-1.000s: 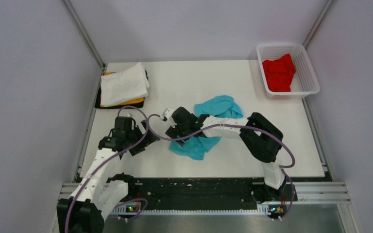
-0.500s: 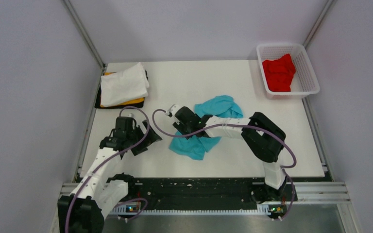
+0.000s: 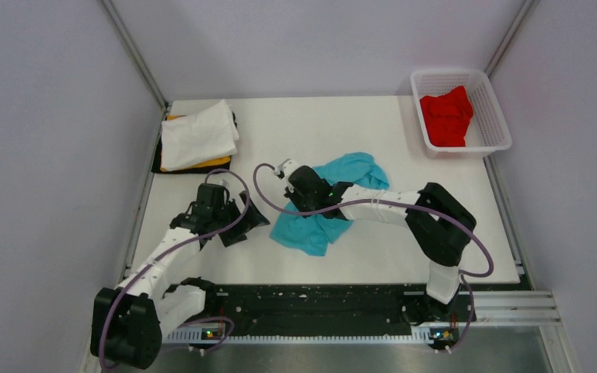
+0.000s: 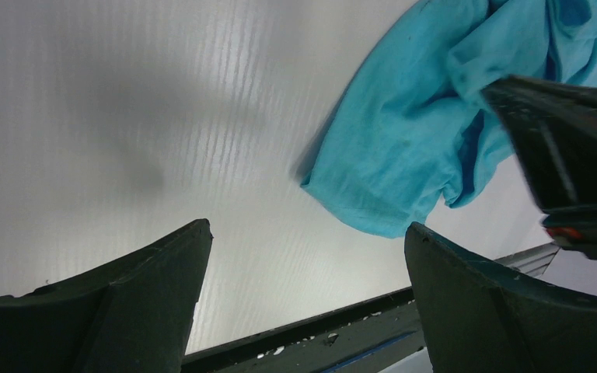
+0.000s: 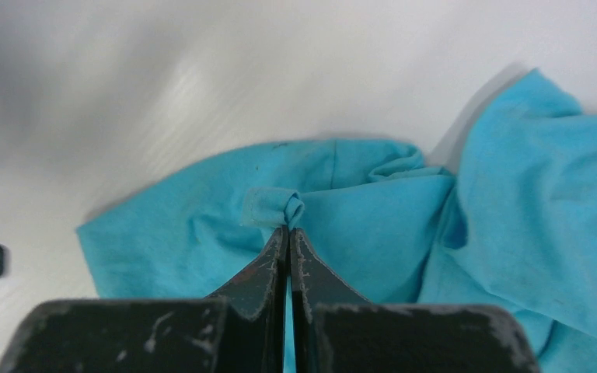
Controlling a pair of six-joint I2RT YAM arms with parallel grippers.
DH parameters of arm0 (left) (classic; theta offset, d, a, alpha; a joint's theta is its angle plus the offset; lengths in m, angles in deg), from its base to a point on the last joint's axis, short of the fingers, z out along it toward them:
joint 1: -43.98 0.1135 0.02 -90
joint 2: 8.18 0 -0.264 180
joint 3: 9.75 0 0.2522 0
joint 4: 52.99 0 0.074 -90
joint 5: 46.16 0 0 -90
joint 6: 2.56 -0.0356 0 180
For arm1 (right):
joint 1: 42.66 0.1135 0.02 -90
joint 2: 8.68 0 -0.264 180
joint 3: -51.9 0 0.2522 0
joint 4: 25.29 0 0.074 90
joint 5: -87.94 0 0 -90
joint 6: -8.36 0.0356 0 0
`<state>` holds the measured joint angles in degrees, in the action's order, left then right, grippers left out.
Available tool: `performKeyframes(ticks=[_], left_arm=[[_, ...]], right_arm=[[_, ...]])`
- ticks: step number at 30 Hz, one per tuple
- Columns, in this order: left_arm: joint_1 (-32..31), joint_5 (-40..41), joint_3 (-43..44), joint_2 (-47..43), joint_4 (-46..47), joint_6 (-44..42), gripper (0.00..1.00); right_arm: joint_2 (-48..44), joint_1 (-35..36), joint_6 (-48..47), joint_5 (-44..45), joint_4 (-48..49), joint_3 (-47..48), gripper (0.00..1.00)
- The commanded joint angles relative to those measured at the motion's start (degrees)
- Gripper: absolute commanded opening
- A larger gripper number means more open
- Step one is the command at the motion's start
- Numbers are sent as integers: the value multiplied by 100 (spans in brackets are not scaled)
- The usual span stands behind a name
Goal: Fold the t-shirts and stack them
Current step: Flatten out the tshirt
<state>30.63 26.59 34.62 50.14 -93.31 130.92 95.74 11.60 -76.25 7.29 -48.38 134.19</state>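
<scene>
A crumpled turquoise-blue t-shirt [image 3: 351,171] lies mid-table, and it also shows at the upper right of the left wrist view [image 4: 404,148] and fills the right wrist view [image 5: 373,202]. My right gripper [image 3: 301,203] is over its left part, shut on a small rolled fold of the cloth [image 5: 288,228]. My left gripper [image 3: 255,219] hovers just left of the shirt's near-left corner, open [image 4: 307,227] with only bare table between its fingers. A folded white t-shirt [image 3: 198,134] tops a yellow-orange one [image 3: 216,163] and a black one [image 3: 158,165] at the back left. A red t-shirt [image 3: 445,116] lies bunched in the basket.
The white mesh basket [image 3: 500,124] stands at the back right corner. Metal rails run along the table's left edge [image 3: 141,210] and its near edge [image 3: 319,299]. My right arm's dark body [image 4: 560,148] shows at the right of the left wrist view.
My right gripper has closed on a fold of the turquoise-blue t-shirt and shifted right and slightly back. My left gripper has moved right toward the shirt's corner, staying open.
</scene>
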Motion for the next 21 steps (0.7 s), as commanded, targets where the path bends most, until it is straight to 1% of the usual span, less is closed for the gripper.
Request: performKeyframes(ticks=[1, 8, 12, 14, 18, 21], left_arm=[[-362, 141, 205, 380, 426, 119, 98], [-1124, 708, 754, 1356, 552, 196, 95], [-1551, 917, 1234, 2181, 546, 192, 87], [-1744, 1157, 1524, 2552, 355, 158, 84], [-2057, 1893, 1971, 3166, -91, 216, 79], [-2268, 2193, 2229, 3489, -341, 219, 75]], right_arm=[[-883, -269, 581, 228, 483, -156, 0], [-2117, -924, 1184, 957, 478, -925, 0], [-2816, -1422, 1345, 1162, 275, -1348, 0], [-3122, -1623, 1372, 1306, 178, -1531, 0], [-3648, -2028, 1332, 1328, 11, -1767, 0], [-3902, -2233, 1302, 1391, -101, -1889, 0]])
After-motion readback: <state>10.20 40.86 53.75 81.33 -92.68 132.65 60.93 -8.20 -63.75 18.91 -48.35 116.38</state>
